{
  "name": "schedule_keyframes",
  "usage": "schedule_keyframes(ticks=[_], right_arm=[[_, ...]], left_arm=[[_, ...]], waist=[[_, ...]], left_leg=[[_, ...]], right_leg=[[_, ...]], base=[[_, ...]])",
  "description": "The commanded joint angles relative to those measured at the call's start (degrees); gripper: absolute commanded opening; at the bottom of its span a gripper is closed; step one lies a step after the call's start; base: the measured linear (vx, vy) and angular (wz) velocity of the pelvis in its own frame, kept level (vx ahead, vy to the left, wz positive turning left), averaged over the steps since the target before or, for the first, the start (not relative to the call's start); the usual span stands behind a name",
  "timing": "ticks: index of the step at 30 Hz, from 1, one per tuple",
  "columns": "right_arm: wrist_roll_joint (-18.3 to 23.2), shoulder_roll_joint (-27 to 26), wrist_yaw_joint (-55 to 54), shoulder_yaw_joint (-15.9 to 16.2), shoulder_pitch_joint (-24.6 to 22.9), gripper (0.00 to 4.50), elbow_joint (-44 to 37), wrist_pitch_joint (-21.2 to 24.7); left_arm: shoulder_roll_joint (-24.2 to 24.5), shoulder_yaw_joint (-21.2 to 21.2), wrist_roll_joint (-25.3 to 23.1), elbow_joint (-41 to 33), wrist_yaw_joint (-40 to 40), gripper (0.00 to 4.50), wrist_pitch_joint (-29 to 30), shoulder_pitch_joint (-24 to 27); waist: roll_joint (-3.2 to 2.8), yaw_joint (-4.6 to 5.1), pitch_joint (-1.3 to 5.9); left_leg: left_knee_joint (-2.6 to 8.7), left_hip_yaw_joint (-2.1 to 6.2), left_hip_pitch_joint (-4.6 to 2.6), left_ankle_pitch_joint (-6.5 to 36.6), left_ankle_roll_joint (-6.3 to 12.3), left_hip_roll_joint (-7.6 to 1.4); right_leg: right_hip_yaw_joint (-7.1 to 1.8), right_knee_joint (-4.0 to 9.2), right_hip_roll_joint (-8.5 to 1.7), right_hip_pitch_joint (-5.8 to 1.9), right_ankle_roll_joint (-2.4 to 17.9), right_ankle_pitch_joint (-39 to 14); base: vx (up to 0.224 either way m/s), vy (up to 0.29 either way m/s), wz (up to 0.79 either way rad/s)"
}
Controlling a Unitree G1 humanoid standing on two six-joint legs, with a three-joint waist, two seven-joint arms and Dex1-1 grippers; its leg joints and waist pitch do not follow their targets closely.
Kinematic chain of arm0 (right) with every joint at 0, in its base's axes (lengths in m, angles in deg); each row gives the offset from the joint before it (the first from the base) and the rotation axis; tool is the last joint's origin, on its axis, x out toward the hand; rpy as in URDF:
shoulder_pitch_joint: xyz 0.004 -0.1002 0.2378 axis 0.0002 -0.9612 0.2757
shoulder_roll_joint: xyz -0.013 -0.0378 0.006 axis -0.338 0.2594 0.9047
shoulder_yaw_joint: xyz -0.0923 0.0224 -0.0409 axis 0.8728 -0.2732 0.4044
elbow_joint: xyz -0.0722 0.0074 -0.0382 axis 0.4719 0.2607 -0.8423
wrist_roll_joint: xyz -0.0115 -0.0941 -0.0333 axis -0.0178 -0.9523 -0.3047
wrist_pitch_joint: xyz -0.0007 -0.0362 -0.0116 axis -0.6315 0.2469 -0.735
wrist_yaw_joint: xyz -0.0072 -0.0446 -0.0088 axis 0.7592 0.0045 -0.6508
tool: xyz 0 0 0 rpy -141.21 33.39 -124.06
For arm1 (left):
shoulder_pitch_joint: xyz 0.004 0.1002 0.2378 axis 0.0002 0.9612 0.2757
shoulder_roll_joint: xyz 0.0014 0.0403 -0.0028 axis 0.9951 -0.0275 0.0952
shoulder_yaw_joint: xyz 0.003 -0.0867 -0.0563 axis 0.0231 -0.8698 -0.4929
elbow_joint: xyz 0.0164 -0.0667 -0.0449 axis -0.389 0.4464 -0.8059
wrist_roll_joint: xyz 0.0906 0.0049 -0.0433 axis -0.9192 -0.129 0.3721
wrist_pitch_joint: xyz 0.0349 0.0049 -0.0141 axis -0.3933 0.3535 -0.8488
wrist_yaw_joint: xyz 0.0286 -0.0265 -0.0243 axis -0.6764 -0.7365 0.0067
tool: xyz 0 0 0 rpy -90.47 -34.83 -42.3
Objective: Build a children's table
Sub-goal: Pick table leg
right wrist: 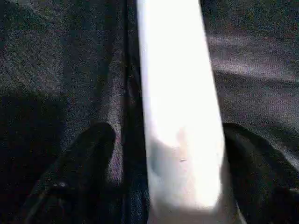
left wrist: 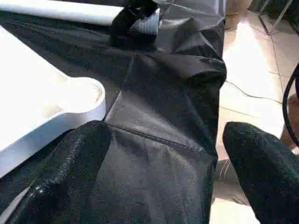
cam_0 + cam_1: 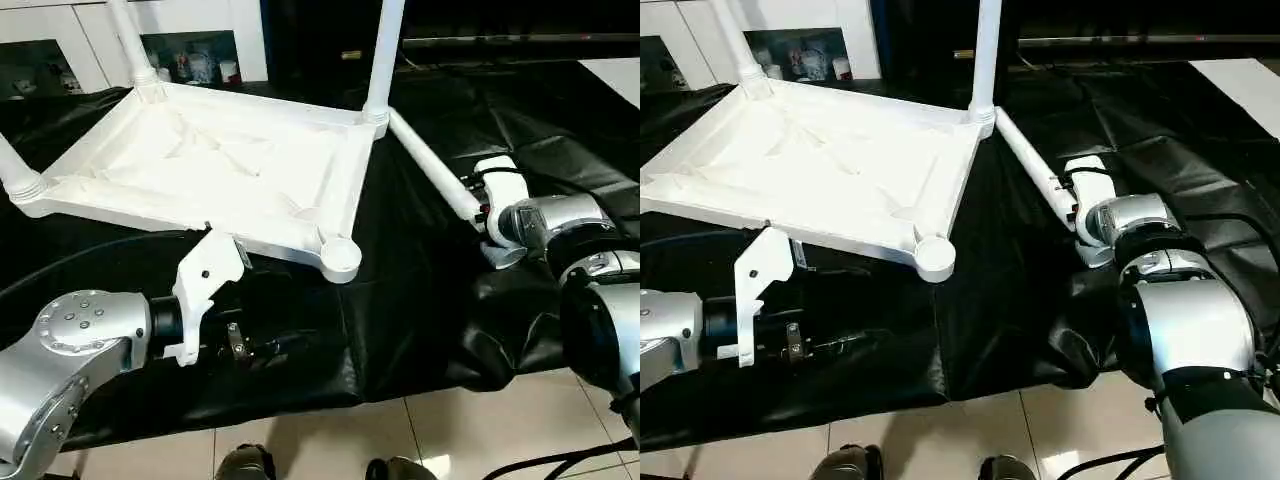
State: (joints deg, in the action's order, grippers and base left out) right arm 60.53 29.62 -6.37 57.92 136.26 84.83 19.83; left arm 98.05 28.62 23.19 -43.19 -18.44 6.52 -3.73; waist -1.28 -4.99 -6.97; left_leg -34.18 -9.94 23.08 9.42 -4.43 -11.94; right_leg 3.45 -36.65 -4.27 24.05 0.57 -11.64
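Observation:
The children's table top [image 3: 200, 165] lies upside down on the black-covered work table [image 3: 420, 300]. White legs stand in its back-left socket [image 3: 130, 45] and back-right socket [image 3: 385, 55], and a third leg [image 3: 14, 172] is at the left corner. The near-right socket [image 3: 341, 258] is empty. A loose leg [image 3: 430, 168] lies on the cover to the right. My right gripper [image 3: 480, 207] straddles its near end, and its fingers [image 1: 86, 158] stand apart on either side of it. My left gripper [image 2: 168, 135] hovers open over the cover just in front of the empty socket, holding nothing.
A white glass-door cabinet [image 3: 60, 45] stands behind the work table. The black cover hangs wrinkled over the front edge above a tiled floor [image 3: 470, 420]. Dark feet [image 3: 245, 462] show at the bottom edge. A white sheet [image 3: 620, 78] lies at the far right.

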Motion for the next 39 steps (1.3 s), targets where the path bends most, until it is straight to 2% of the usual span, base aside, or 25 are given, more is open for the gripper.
schedule_keyframes(ticks=[1, 3, 5, 9, 10, 11, 13, 14, 15, 16, 19, 22, 24, 26, 28, 29, 30, 31, 32, 33, 34, 35, 37, 38, 39], right_arm=[[-0.56, -0.24, 0.86, -0.16, 0.38, 3.35, 0.76, 1.69], [-1.20, -0.13, 1.13, 0.44, -0.04, 3.21, 0.83, 2.11], [-1.30, 0.00, 1.02, 0.47, -0.30, 3.03, 0.85, 2.27], [-1.25, 0.51, 0.48, 0.20, -0.97, 2.78, 0.84, 2.73], [-1.25, 0.51, 0.48, 0.20, -0.97, 2.64, 0.84, 2.73], [-0.33, 1.14, -0.63, -1.21, -1.54, 2.51, 0.74, 2.61], [1.12, 1.66, -1.47, -3.16, -1.85, 2.38, 0.54, 2.48], [1.55, 1.73, -1.66, -3.73, -1.93, 2.38, 0.48, 2.44], [2.19, 1.81, -1.86, -4.45, -2.06, 2.26, 0.35, 2.09], [2.19, 1.81, -1.86, -4.45, -2.06, 2.16, 0.35, 2.09], [4.61, 2.02, -3.58, -7.14, -2.44, 1.95, -0.14, 1.72], [6.37, 2.13, -5.41, -9.27, -2.70, 1.93, -0.62, 1.33], [8.08, 2.33, -7.87, -11.55, -3.32, 1.92, -1.54, -0.49], [9.68, 2.32, -8.75, -13.28, -3.87, 1.91, -2.58, -2.98], [11.43, 2.14, -7.90, -14.91, -4.78, 1.91, -4.44, -6.76], [13.42, 1.69, -6.08, -16.64, -6.53, 1.91, -7.66, -11.57], [14.88, 1.08, -3.00, -17.48, -8.28, 1.91, -10.92, -14.40], [16.61, 0.03, -0.19, -18.31, -10.77, 1.91, -15.59, -15.77], [17.12, -0.34, 0.66, -18.51, -11.55, 1.91, -17.08, -16.04], [18.05, -1.82, 1.87, -18.36, -15.38, 1.91, -23.87, -16.28], [18.78, -3.15, 2.50, -17.73, -19.39, 1.91, -30.77, -15.95], [19.67, -4.66, 2.50, -17.30, -23.83, 1.90, -38.38, -15.31], [22.58, -7.32, 3.35, -15.78, -32.28, 1.90, -53.41, -13.71], [22.58, -7.32, 3.35, -15.78, -32.28, 1.90, -53.41, -13.71], [24.18, -8.25, 3.38, -15.41, -34.97, 1.90, -58.31, -13.02]], left_arm=[[0.59, -0.17, 0.55, -0.93, -0.20, 4.50, 0.33, -0.53], [0.86, 0.25, 0.28, -0.35, -0.11, 4.50, -0.06, -0.93], [0.93, 0.53, 0.09, 0.06, -0.11, 4.50, -0.29, -1.21], [1.10, 1.70, -0.67, 1.57, -0.33, 4.50, -1.44, -2.02], [1.10, 1.70, -0.67, 1.57, -0.33, 4.50, -1.44, -2.02], [0.44, 2.26, -1.39, 3.37, -0.95, 4.50, -2.54, -3.30], [-0.46, 2.89, -2.75, 5.44, -2.22, 4.50, -3.31, -4.53], [-0.76, 3.19, -3.22, 6.24, -2.60, 4.50, -3.54, -4.83], [-1.65, 3.35, -3.91, 7.59, -3.85, 4.50, -3.65, -5.37], [-1.65, 3.35, -3.91, 7.59, -3.85, 4.50, -3.65, -5.37], [-4.38, 4.86, -5.99, 12.50, -6.48, 4.50, -5.69, -6.88], [-6.74, 5.83, -7.22, 15.59, -8.19, 4.50, -8.14, -7.77], [-9.81, 6.39, -8.69, 19.01, -10.61, 4.50, -10.76, -9.09], [-12.20, 6.24, -9.35, 21.26, -12.49, 4.50, -12.14, -10.17], [-14.71, 6.02, -10.57, 23.69, -14.80, 4.50, -15.16, -11.25], [-17.21, 5.86, -11.95, 26.59, -16.91, 4.50, -19.25, -12.71], [-18.61, 5.62, -12.39, 28.19, -18.56, 4.50, -19.74, -13.74], [-19.62, 5.65, -12.85, 29.95, -19.72, 4.50, -20.18, -15.01], [-19.83, 5.67, -12.97, 30.44, -20.04, 4.50, -20.16, -15.37], [-21.07, 5.28, -13.00, 31.43, -21.42, 4.50, -20.30, -16.27], [-22.00, 5.24, -13.63, 32.34, -23.01, 4.50, -20.37, -17.09], [-22.71, 5.33, -13.51, 32.84, -23.60, 4.50, -19.07, -17.88], [-23.98, 4.72, -11.97, 32.82, -23.63, 4.50, -16.32, -19.02], [-23.98, 4.72, -11.97, 32.82, -23.63, 4.50, -16.32, -19.02], [-24.33, 4.44, -11.46, 32.81, -23.51, 4.50, -15.85, -19.35]], waist=[[-0.05, -0.10, 4.07], [-0.04, -0.14, 4.36], [-0.03, -0.19, 4.32], [0.09, -0.40, 5.27], [0.04, -0.40, 5.25], [0.65, -0.40, 6.00], [0.65, -0.61, 6.43], [0.54, -0.68, 6.45], [0.92, -0.63, 6.48], [0.90, -0.63, 6.57], [1.06, -0.57, 6.67], [1.21, -0.55, 6.88], [0.96, -0.62, 6.98], [0.97, -0.67, 7.18], [1.29, -0.76, 7.31], [1.29, -0.78, 7.38], [1.55, -0.90, 7.11], [1.68, -1.20, 7.33], [1.60, -1.08, 7.56], [1.95, -1.04, 7.50], [1.91, -1.08, 7.65], [1.89, -1.10, 7.58], [1.78, -1.50, 7.51], [1.74, -1.53, 7.44], [1.68, -1.59, 7.46]], left_leg=[[3.48, -0.25, -0.97, 9.85, 0.39, -0.64], [3.39, -0.26, -1.05, 9.52, 0.31, -0.66], [3.37, -0.28, -0.99, 9.46, 0.28, -0.65], [3.00, -0.31, -1.07, 7.86, 0.18, -0.62], [2.96, -0.31, -0.97, 7.66, 0.19, -0.61], [2.74, -0.44, -1.10, 7.19, 0.20, -0.64], [2.49, -0.55, -1.21, 6.09, 0.16, -0.63], [2.46, -0.53, -1.18, 5.89, 0.13, -0.62], [2.44, -0.61, -1.14, 6.03, 0.01, -0.64], [2.44, -0.55, -1.06, 5.83, -0.11, -0.64], [2.27, -0.60, -1.05, 6.37, -0.37, -0.54], [2.20, -0.53, -1.00, 5.99, -0.39, -0.51], [2.07, -0.55, -1.02, 5.64, -0.24, -0.44], [1.91, -0.49, -0.93, 5.08, -0.02, -0.39], [1.78, -0.47, -0.85, 5.35, 0.53, -0.41], [1.76, -0.44, -0.81, 4.93, 0.75, -0.44], [1.71, -0.60, -0.66, 5.82, 1.43, -0.38], [1.66, -0.64, -0.85, 5.55, 2.39, -0.48], [1.52, -0.46, -0.74, 4.62, 2.81, -0.49], [1.61, -0.43, -0.67, 2.45, 3.74, -0.31], [1.52, -0.34, -0.76, 2.14, 3.93, -0.51], [1.53, -0.34, -0.67, 1.35, 4.30, -0.37], [1.86, -0.34, -1.21, 3.20, 4.38, -0.60], [1.89, -0.26, -1.12, 3.23, 4.20, -0.53], [2.11, -0.19, -1.30, 4.71, 3.72, -0.73]], right_leg=[[-2.27, 3.72, -2.58, -3.03, 16.17, -5.82], [-2.25, 3.62, -2.62, -3.13, 16.21, -5.54], [-2.27, 3.63, -2.63, -3.11, 16.24, -5.38], [-2.19, 3.21, -2.65, -3.44, 16.48, -3.76], [-2.19, 3.18, -2.64, -3.44, 16.56, -3.43], [-2.18, 3.06, -2.65, -3.76, 16.49, -3.06], [-2.22, 2.87, -2.64, -3.69, 16.19, -1.95], [-2.21, 2.78, -2.65, -3.67, 16.10, -1.70], [-2.23, 2.79, -2.61, -3.64, 15.95, -1.71], [-2.22, 2.65, -2.63, -3.77, 15.80, -1.47], [-2.27, 2.75, -2.66, -3.66, 15.11, -2.43], [-2.23, 2.74, -2.71, -3.76, 14.87, -2.02], [-2.26, 2.73, -2.72, -3.70, 14.83, -1.17], [-2.24, 2.51, -2.69, -3.84, 15.03, 0.25], [-2.22, 2.51, -2.85, -4.01, 14.90, 0.49], [-2.20, 2.42, -2.87, -4.02, 15.07, 0.82], [-2.32, 2.94, -2.93, -4.00, 14.17, 0.01], [-2.42, 2.94, -3.01, -4.13, 13.27, 0.82], [-2.36, 2.50, -3.00, -4.20, 13.40, 1.65], [-2.23, 2.52, -2.65, -4.23, 13.57, 3.04], [-2.23, 2.32, -2.89, -4.16, 13.86, 3.40], [-2.31, 2.39, -2.69, -4.28, 13.52, 4.34], [-2.30, 2.90, -2.73, -3.94, 12.97, 2.10], [-2.35, 2.85, -2.71, -4.08, 12.76, 1.54], [-2.25, 3.09, -2.81, -3.78, 12.81, -0.90]], base=[[0.000, 0.000, 0.00], [0.000, 0.000, 0.00], [0.000, 0.000, 0.00], [0.000, 0.000, 0.00], [0.000, 0.000, 0.00], [0.000, 0.000, 0.00], [0.000, 0.000, 0.00], [0.000, 0.000, 0.00], [0.000, 0.000, 0.00], [0.000, 0.000, 0.00], [0.000, 0.000, 0.00], [0.000, 0.000, 0.00], [0.000, 0.000, 0.00], [0.000, 0.000, 0.00], [0.000, 0.000, 0.00], [0.000, 0.000, 0.00], [0.000, 0.000, 0.00], [0.000, 0.000, 0.00], [0.000, 0.000, 0.00], [0.000, 0.000, 0.00], [0.000, 0.000, 0.00], [0.000, 0.000, 0.00], [0.000, 0.000, 0.00], [0.000, 0.000, 0.00], [0.000, 0.000, 0.00]])
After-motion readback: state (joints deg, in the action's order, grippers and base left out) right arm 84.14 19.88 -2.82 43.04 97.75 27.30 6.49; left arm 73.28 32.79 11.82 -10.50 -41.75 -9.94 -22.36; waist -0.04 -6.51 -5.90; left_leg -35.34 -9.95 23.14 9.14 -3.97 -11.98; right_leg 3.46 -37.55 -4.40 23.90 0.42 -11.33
